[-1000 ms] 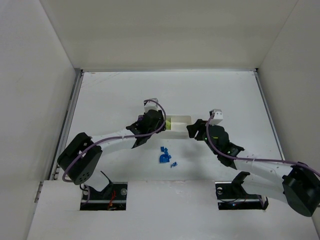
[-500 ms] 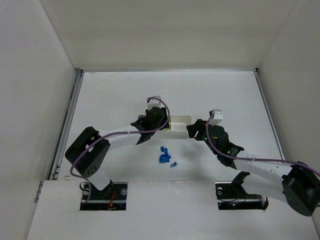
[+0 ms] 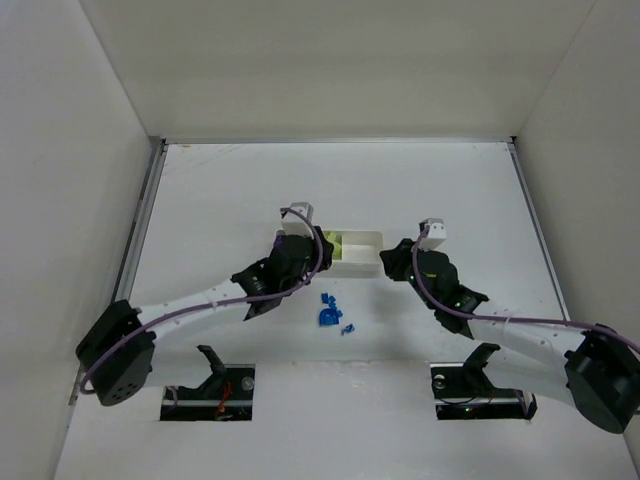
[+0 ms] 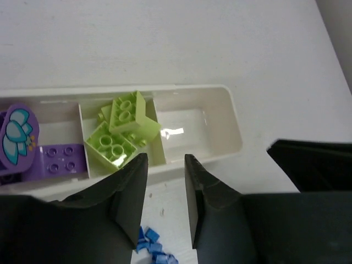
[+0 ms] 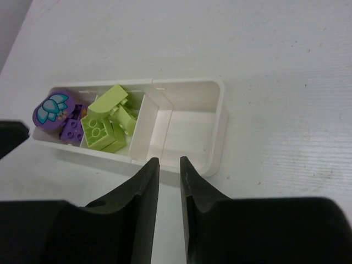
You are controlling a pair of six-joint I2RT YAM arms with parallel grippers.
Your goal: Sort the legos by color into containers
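The containers are three compartments of a white tray [image 3: 362, 264] [image 4: 234, 118] [image 5: 220, 121]. Purple legos [image 4: 60, 159] [image 5: 55, 107] fill its left compartment and lime legos [image 4: 124, 129] [image 5: 107, 124] its middle one. The right compartment [image 4: 192, 126] holds nothing. Blue legos [image 3: 328, 312] [image 4: 151, 245] lie loose on the table in front of the tray. My left gripper [image 3: 315, 258] [image 4: 166, 158] hovers at the tray's near wall, slightly open and holding nothing. My right gripper [image 3: 388, 262] [image 5: 169, 160] sits at the tray's right end, its jaws nearly together and holding nothing.
White walls enclose the table on the left, right and far sides. The right gripper's black body [image 4: 313, 165] shows at the right edge of the left wrist view. A metal rail [image 3: 140, 230] runs along the table's left side.
My left arm has risen higher above the table. My right gripper's jaws have closed while that arm stayed in place.
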